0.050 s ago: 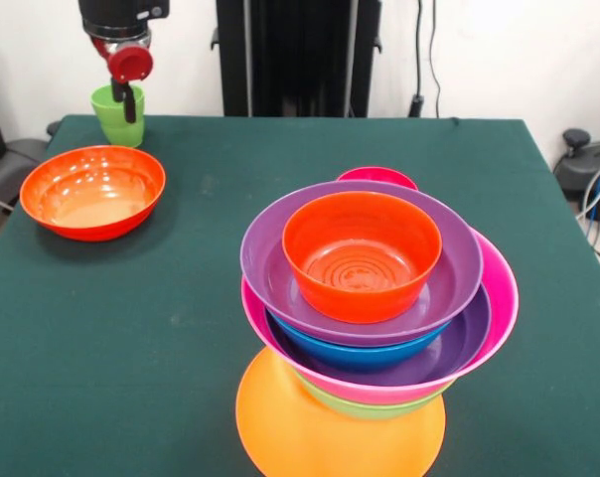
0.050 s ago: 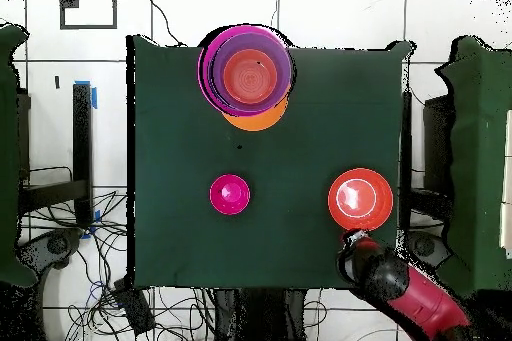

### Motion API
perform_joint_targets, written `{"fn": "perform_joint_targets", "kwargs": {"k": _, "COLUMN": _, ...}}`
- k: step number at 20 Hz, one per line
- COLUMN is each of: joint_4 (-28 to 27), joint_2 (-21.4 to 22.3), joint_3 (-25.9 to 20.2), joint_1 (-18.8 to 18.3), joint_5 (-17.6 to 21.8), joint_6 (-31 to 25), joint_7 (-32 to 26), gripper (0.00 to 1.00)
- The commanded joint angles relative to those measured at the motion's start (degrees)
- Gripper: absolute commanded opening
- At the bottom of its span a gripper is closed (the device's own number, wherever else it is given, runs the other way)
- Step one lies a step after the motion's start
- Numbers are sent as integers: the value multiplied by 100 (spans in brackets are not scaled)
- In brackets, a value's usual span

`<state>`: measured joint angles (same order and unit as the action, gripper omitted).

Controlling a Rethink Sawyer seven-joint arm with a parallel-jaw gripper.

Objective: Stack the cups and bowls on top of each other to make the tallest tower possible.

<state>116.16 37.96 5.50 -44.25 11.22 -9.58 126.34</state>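
The light-green cup (image 1: pixel 116 121) stands upright at the table's far left corner in the front view. My gripper (image 1: pixel 129 107) hangs right at the cup, its black tip reaching down over the rim. The tower (image 1: pixel 370 308) rises near the front edge. Its base is an upturned orange bowl (image 1: pixel 325 437), with green, pink, purple and blue bowls nested above. A red-orange bowl (image 1: pixel 363 253) tops it. In the overhead view the tower (image 2: pixel 247 70) is at the top, and my arm (image 2: pixel 388 279) hides the cup.
A loose red-orange bowl (image 1: pixel 93 191) (image 2: pixel 359 199) sits open side up just in front of the cup. A small magenta bowl (image 1: pixel 377 176) (image 2: pixel 230 194) lies mid-table behind the tower. The table's edge (image 1: pixel 280 118) runs close behind the cup.
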Motion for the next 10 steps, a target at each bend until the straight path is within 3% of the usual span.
{"fn": "perform_joint_targets", "kwargs": {"k": 1, "joint_4": 222, "joint_2": -342, "joint_3": -665, "joint_1": 145, "joint_5": 257, "joint_6": 359, "joint_7": 316, "gripper": 100}}
{"fn": "perform_joint_targets", "kwargs": {"k": 10, "joint_4": 62, "joint_2": -765, "joint_3": -451, "joint_1": 329, "joint_5": 277, "joint_6": 598, "joint_7": 387, "gripper": 100}}
